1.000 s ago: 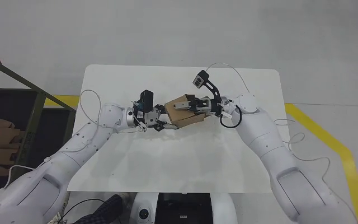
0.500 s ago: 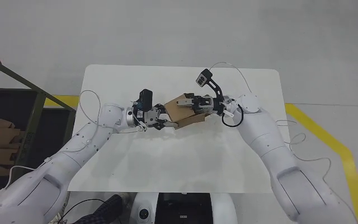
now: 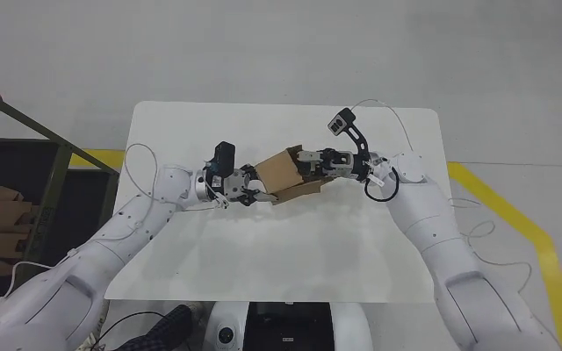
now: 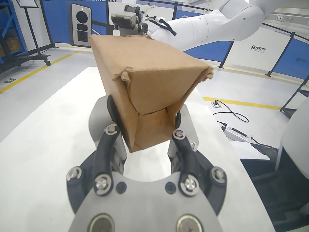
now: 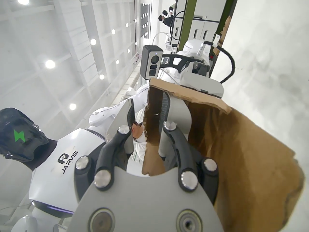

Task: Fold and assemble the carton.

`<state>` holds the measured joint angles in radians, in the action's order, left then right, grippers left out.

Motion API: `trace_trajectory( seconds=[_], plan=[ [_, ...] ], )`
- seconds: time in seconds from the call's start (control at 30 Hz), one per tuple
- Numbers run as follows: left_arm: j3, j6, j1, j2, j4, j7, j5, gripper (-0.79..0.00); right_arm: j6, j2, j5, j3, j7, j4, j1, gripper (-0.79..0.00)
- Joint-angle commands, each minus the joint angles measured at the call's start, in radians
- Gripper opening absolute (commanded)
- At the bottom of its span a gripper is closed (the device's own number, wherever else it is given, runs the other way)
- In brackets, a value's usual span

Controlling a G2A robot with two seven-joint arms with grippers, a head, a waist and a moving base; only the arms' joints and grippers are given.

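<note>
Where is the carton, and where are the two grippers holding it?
carton (image 3: 283, 167): top view, its brown upper face.
left gripper (image 4: 146, 115): left wrist view, midway between its fingertips, around the carton's end.
right gripper (image 5: 152, 115): right wrist view, midway between its fingertips, at a carton flap.

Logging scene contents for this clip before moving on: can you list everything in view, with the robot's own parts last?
carton: one, brown cardboard, partly folded, between the two grippers over the table's middle
table: one, white, under both arms
floor line: two stretches, yellow, on the grey floor either side of the table
stacked boxes: a few, brown, at the far left edge
left gripper: one, grey and black, shut on one end of the carton
right gripper: one, grey and black, at the carton's opposite end
</note>
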<state>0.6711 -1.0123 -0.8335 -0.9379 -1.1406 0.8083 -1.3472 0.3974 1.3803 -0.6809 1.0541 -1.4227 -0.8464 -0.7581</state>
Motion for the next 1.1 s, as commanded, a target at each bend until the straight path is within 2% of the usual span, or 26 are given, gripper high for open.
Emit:
trace_trajectory(
  seconds=[0.0,0.07,0.3,0.53,0.87,1.0,1.07],
  plan=[
    [0.002,0.000,-0.002,0.003,-0.006,-0.001,0.001,-0.431,0.000,-0.004,0.001,0.009,0.000,-0.008,-0.007,-0.693],
    [0.004,0.000,-0.005,0.006,-0.012,-0.001,0.003,-0.428,-0.002,-0.009,0.005,0.017,0.000,-0.014,-0.013,-0.785],
    [0.008,0.000,-0.012,0.015,-0.031,-0.001,0.006,-0.425,-0.027,-0.017,0.032,0.025,0.016,-0.037,-0.019,-0.785],
    [-0.004,0.000,-0.010,0.020,-0.042,-0.001,0.003,-0.425,-0.062,-0.014,0.095,-0.015,0.025,-0.062,-0.008,-0.785],
    [-0.088,0.000,0.033,0.032,-0.036,-0.001,0.035,-0.397,-0.081,-0.001,0.131,-0.074,0.026,-0.065,0.007,-0.785],
    [-0.111,0.000,0.049,0.037,-0.032,-0.001,0.059,-0.360,-0.080,0.004,0.124,-0.089,0.010,-0.049,0.013,-0.785],
    [-0.119,0.000,0.056,0.039,-0.031,-0.001,0.074,-0.305,-0.078,0.006,0.113,-0.093,0.001,-0.040,0.015,-0.785]
  ],
)
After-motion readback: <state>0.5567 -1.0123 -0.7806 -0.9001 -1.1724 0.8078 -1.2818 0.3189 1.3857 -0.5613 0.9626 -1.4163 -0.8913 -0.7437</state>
